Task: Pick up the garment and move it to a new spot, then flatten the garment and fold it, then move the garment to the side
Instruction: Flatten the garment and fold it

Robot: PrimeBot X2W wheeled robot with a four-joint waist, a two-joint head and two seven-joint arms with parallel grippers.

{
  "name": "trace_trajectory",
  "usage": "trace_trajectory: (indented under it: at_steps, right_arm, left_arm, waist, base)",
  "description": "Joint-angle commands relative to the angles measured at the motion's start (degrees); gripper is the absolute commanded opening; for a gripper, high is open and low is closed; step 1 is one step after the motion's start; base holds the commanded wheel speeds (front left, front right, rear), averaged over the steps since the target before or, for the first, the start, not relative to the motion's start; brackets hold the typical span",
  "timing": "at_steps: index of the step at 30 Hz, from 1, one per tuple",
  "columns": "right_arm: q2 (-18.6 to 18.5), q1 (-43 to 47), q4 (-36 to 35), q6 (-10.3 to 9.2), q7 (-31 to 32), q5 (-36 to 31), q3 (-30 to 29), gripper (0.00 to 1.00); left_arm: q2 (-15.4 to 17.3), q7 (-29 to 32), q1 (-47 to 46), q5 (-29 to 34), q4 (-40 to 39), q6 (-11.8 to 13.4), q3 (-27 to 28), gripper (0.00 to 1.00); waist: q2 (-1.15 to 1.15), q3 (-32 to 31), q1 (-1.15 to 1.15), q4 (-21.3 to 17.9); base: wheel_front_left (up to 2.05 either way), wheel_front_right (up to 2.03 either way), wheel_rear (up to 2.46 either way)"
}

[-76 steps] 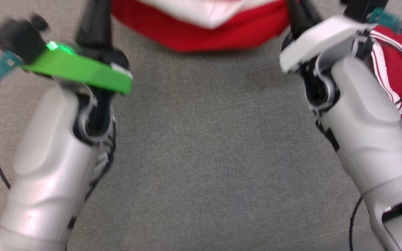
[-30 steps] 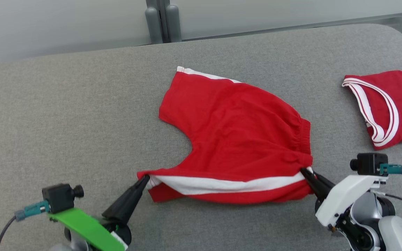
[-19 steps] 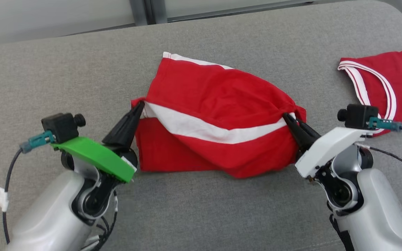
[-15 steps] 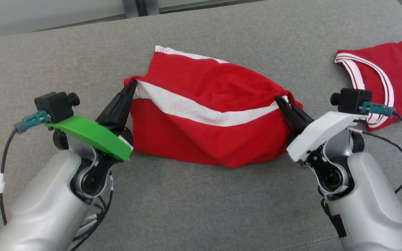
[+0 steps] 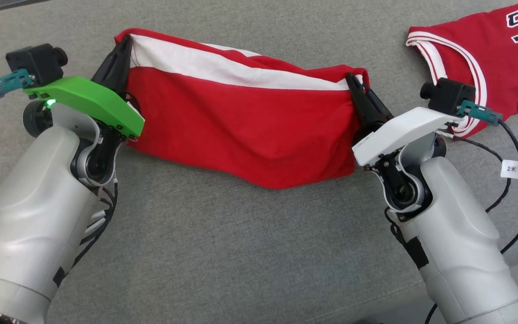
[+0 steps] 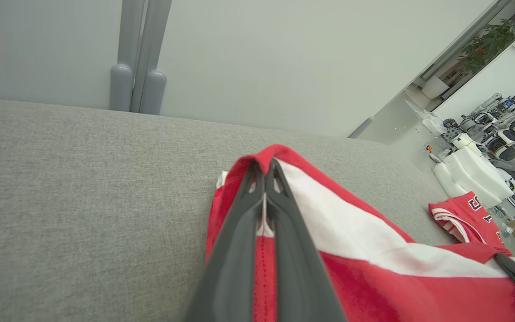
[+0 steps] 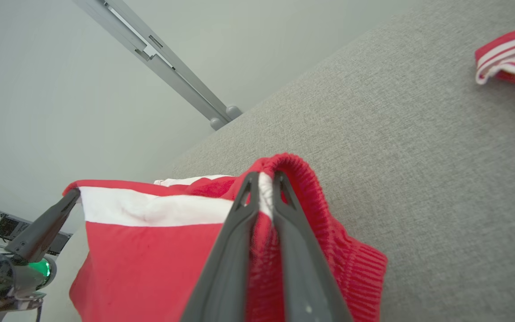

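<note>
Garment: red shorts (image 5: 241,130), soft cotton with a white side stripe, stretched between my two grippers and sagging back toward my wrists.
Left gripper (image 5: 125,41): pressed together, pinching the stitched hem corner.
Right gripper (image 5: 351,78): nipped tight on the ribbed elastic waistband.
Hard to see: the shorts' far layer, hidden behind the front fold.
Jersey (image 5: 488,58): red, white-trimmed, lettered, lying beyond my right gripper and cut off at the frame edge.
Surface (image 5: 241,247): grey woven upholstery.
Room: a pale, smooth wall (image 6: 262,58) ahead of both grippers.

Bright, even light, everything pretty sharp. Just a soft shadow under the shorts (image 5: 241,135) between the jaws; wrist views stretch out toward their edges.
</note>
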Motion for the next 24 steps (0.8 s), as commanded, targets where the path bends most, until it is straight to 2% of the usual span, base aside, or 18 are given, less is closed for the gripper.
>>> trace_trajectory:
  at_steps: [1, 10, 11, 12, 13, 17, 24]
  right_arm:
    - [0.0, -1.2, 0.7, -0.01, -1.6, 1.1, 0.9, 0.0]
    - [0.0, -4.9, 5.1, -0.01, -11.2, 5.1, 5.2, 0.0]
    - [0.0, -5.1, 5.5, -0.01, -11.6, 5.8, 5.6, 0.0]
    - [0.0, -5.6, 6.1, -0.01, -12.1, 5.9, 6.2, 0.24]
    - [0.0, -5.9, 6.3, -0.01, -12.3, 6.7, 6.7, 1.0]
    - [0.0, -6.3, 7.0, -0.01, -13.6, 7.9, 8.4, 1.0]
    - [-1.3, -2.1, 7.0, -0.01, -14.4, 4.4, 7.6, 1.0]
  left_arm:
    - [-0.1, -0.4, -1.9, 0.6, 1.2, 0.3, 0.0, 0.0]
    - [-1.6, -2.1, -6.8, 3.1, 8.4, 0.7, -1.0, 0.0]
    - [-1.9, -2.4, -7.0, 3.2, 9.0, 0.6, -1.0, 0.13]
    - [-2.2, -2.6, -7.2, 3.5, 9.7, 0.6, -1.1, 0.86]
    - [-2.5, -2.8, -7.3, 3.6, 10.2, 0.5, -1.2, 1.0]
    - [-3.2, -3.8, -7.3, 4.9, 12.5, 0.2, -2.2, 1.0]
    - [-4.0, -5.2, -4.3, 7.6, 15.0, 1.2, -3.8, 1.0]
  waist:
    - [0.0, 1.9, -0.01, -1.8]
    - [0.0, 3.9, -0.01, -3.1]
    - [0.0, 3.9, -0.01, -3.2]
    - [0.0, 3.9, -0.01, -3.2]
    - [0.0, 3.9, -0.01, -3.1]
    - [0.0, 3.0, -0.01, -2.5]
    - [0.0, -0.6, -0.01, -0.4]
  base:
    - [0.0, 0.0, 0.0]
    - [0.0, 0.0, 0.0]
    - [0.0, 0.0, 0.0]
    - [0.0, 0.0, 0.0]
    - [0.0, 0.0, 0.0]
    - [0.0, 0.0, 0.0]
    - [0.0, 0.0, 0.0]
